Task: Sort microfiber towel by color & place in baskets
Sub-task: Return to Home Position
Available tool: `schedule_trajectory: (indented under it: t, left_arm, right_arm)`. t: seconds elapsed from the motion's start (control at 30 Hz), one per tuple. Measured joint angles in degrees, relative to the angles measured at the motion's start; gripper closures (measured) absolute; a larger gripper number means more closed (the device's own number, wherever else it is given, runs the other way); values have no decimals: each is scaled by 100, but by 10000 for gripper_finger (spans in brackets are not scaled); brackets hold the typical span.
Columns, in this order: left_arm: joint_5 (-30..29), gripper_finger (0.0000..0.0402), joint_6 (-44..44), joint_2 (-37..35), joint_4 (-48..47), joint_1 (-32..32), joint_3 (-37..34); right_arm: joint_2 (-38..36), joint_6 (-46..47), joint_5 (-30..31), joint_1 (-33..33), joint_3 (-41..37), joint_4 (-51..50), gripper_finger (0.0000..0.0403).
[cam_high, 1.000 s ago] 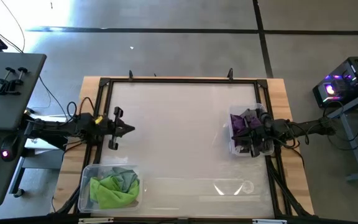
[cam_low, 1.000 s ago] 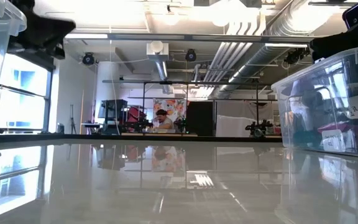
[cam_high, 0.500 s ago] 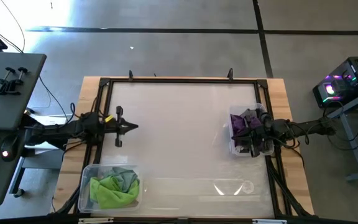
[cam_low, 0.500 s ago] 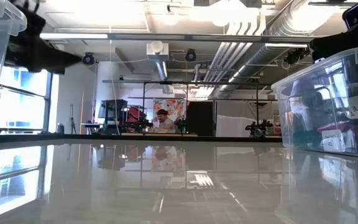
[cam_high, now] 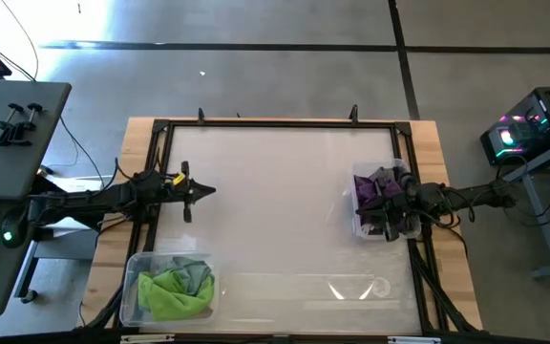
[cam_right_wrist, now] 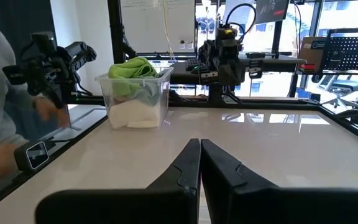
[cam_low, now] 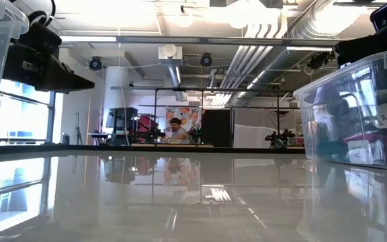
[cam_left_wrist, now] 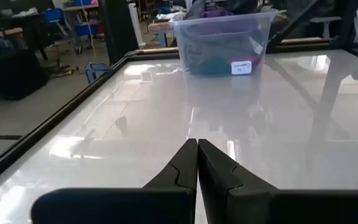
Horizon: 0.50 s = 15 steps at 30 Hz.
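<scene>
The near-left basket (cam_high: 132, 266) holds lime green (cam_high: 172, 291), grey and white towels; in the right wrist view this basket (cam_right_wrist: 138, 93) stands across the table. The right-side basket (cam_high: 356, 225) holds purple (cam_high: 366, 189) and dark towels; the left wrist view shows this basket (cam_left_wrist: 225, 43) from afar. My left gripper (cam_high: 208, 190) (cam_left_wrist: 197, 142) hangs shut above the table's left part, holding nothing. My right gripper (cam_right_wrist: 200, 142) is shut and empty, with its arm (cam_high: 418, 199) over the right-side basket.
A black frame (cam_high: 275, 122) borders the white tabletop (cam_high: 275, 210), which lies bare between the two baskets. In the right wrist view a person (cam_right_wrist: 5, 106) in grey stands beyond the table's left edge, nearer the camera than the left arm's base.
My left gripper has moved a little toward the table's right and far edges and has come down lower over the table, staying shut. The right arm and both baskets have kept still.
</scene>
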Motion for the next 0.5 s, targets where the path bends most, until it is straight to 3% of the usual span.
schedule_trajectory:
  t: [0.37,0.5]
  left_arm:
    - [-10,401,-62,12,-2,0,0]
    - [-11,401,-940,5,-2,-79,0]
  right_arm:
    - [0,0,0,1,0,0,398]
    - [0,0,1,0,0,0,398]
